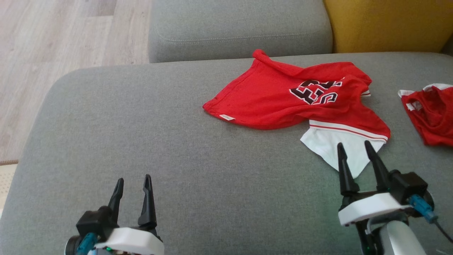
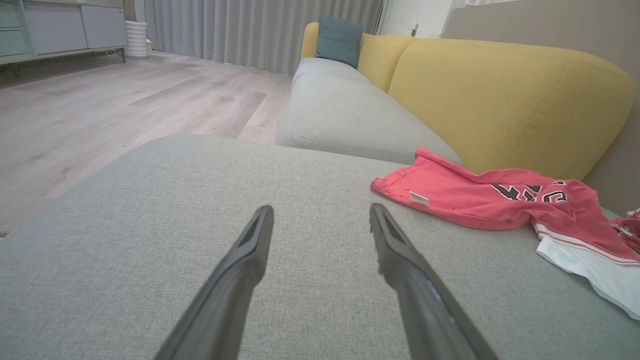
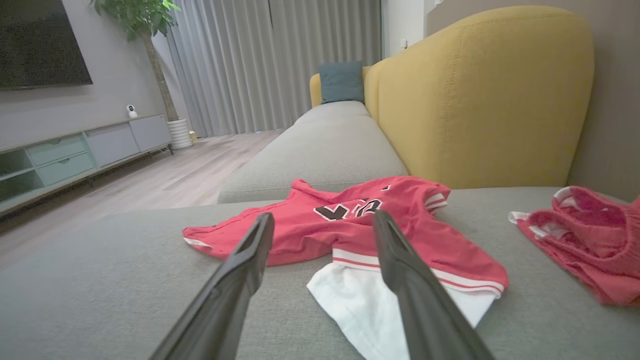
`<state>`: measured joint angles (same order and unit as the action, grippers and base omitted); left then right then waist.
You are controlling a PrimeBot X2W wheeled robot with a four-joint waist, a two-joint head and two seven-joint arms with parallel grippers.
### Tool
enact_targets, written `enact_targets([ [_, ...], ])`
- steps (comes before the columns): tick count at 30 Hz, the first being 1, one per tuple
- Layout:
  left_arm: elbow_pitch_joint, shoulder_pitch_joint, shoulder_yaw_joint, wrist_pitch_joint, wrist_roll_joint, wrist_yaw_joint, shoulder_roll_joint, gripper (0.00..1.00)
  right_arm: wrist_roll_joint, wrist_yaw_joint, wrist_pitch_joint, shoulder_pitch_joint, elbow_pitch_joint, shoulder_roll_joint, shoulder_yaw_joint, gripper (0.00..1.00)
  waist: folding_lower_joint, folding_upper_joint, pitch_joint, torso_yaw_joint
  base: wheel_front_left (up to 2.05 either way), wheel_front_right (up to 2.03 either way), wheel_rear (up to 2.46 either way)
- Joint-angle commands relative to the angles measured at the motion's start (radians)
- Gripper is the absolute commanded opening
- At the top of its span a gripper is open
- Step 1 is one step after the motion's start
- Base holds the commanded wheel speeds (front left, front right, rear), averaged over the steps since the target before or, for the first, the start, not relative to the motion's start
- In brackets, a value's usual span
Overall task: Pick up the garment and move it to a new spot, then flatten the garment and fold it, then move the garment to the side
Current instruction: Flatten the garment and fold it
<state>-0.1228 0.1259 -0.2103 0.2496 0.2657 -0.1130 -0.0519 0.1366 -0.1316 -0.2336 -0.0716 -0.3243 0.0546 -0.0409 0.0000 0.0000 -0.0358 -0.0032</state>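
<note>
Red mesh jersey [image 1: 269, 101] with black-white lettering and white striped trim lies crumpled on grey woven sofa [image 1: 141, 141]; left hand [image 1: 133, 178] and right hand [image 1: 353, 143] both gape, empty

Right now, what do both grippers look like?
Left gripper: two long tapered black fingers, black block, white housing, teal connector. Right gripper: same build, plus a black cable off its blue connector and a pale forearm.

Crumpled red-and-white garment [image 1: 279, 95] on couch
</note>
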Motion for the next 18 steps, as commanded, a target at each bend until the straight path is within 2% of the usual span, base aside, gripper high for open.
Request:
enact_targets([
  [1,0.037,-0.031,0.038,0.012,-0.002,0.005,0.002,1.00,0.009,0.001,0.004,-0.025,0.047,-0.004,-0.031,1.00,0.0000,0.0000,-0.002,0.001,0.00,0.00,0.00],
  [18,0.040,-0.015,0.027,0.012,-0.013,0.011,0.002,1.00,0.041,0.001,0.035,0.029,0.085,-0.004,-0.071,1.00,0.0000,0.0000,-0.013,0.006,0.00,0.00,0.00],
])
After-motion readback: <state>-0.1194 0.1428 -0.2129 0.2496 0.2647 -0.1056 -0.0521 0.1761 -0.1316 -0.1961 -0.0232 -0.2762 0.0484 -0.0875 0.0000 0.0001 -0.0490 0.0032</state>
